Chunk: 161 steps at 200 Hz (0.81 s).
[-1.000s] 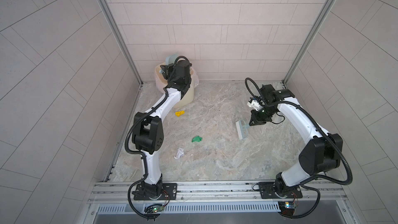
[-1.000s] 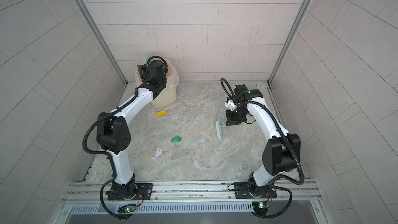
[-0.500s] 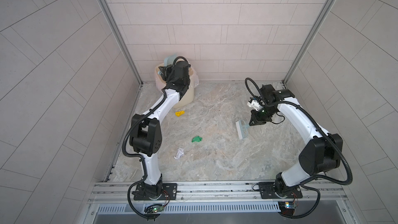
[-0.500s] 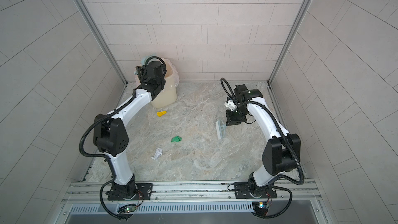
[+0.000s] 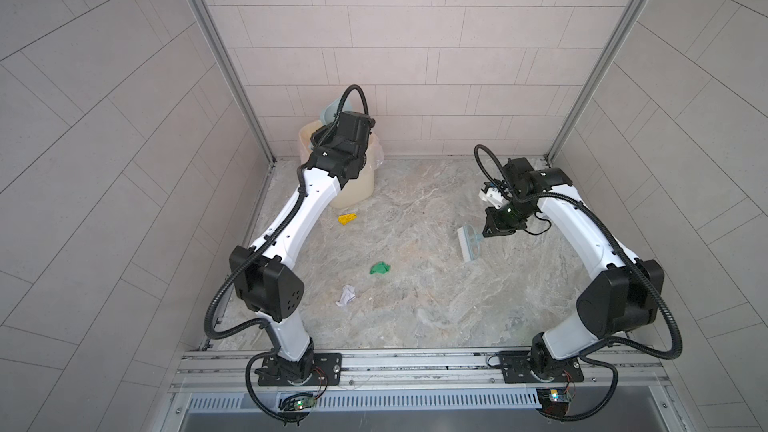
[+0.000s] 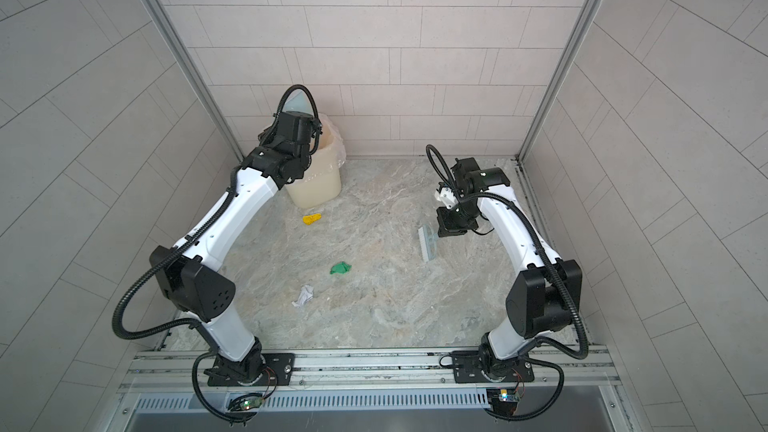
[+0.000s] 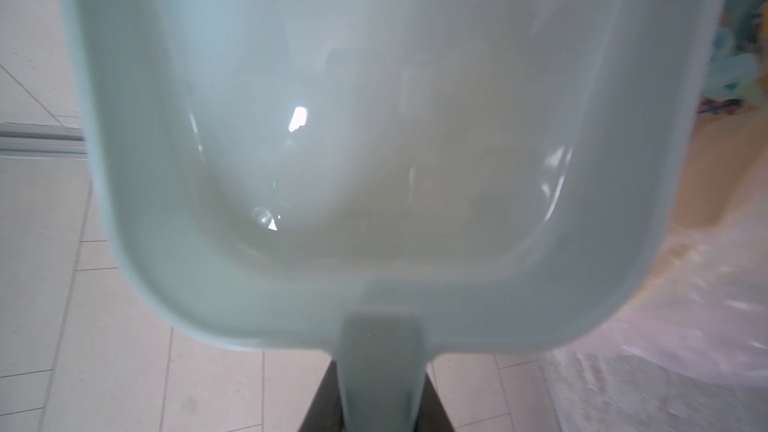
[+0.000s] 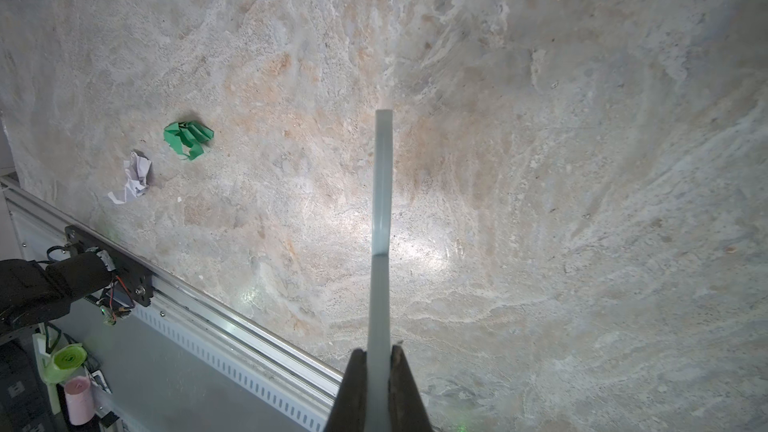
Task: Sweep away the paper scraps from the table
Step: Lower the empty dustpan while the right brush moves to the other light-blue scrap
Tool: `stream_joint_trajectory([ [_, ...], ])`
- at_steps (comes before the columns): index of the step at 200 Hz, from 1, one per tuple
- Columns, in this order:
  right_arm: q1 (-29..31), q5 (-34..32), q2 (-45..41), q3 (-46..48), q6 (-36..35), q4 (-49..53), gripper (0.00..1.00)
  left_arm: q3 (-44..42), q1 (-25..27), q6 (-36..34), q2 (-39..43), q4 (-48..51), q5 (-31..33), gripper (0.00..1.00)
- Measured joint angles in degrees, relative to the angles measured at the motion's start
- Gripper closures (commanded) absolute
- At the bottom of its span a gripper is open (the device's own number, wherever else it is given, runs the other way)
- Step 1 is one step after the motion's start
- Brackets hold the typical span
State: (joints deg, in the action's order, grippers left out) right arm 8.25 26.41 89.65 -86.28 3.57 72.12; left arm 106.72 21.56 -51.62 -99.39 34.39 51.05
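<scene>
The bin (image 5: 353, 189), cream and lined with a clear plastic bag (image 6: 334, 139), stands in the far-left corner against the grey tiled walls (image 5: 415, 35). The pale blue dustpan (image 7: 374, 139) is raised over the bin. The hand brush (image 5: 468, 243), with white bristles, is held in the right gripper, right of centre, well apart from the bin. 2 small rolls (image 8: 68, 361), 1 green and 1 pink, lie beyond the front rail (image 8: 249, 338).

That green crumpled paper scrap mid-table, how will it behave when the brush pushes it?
The green paper scrap looks loosely crumpled with open folds, so probably very light; it should slide easily on the smooth table. Its uneven shape suggests it may tumble or veer sideways rather than roll straight. Under the brush it would likely squash, not break.
</scene>
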Motion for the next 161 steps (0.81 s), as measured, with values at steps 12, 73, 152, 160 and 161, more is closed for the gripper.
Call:
stream_joint_trajectory([
  [12, -0.5, -0.8, 0.0, -0.6, -0.1, 0.2, 1.0, 0.0, 0.4, 3.4, 0.8, 3.3, -2.6, 1.0],
  [73, -3.0, -10.7, -0.1, -4.9, -0.6, -0.6, 1.0, 0.0, 6.9, 16.5, 3.4, 15.4, -15.1, 1.0],
  [152, -6.3, -34.1, 5.1, -14.7, -4.2, -3.7, 1.0, -6.1, 16.2, 29.8, 3.3, 19.9, -31.0, 1.0],
  [160, -6.8, -35.8, 6.8, -15.3, -4.7, -4.3, 1.0, -7.1, 16.9, 30.9, 3.3, 19.9, -32.3, 1.0],
  [161, -6.9, -36.0, 7.0, -15.4, -4.7, -4.4, 1.0, -7.3, 17.0, 31.1, 3.3, 19.9, -32.5, 1.0],
])
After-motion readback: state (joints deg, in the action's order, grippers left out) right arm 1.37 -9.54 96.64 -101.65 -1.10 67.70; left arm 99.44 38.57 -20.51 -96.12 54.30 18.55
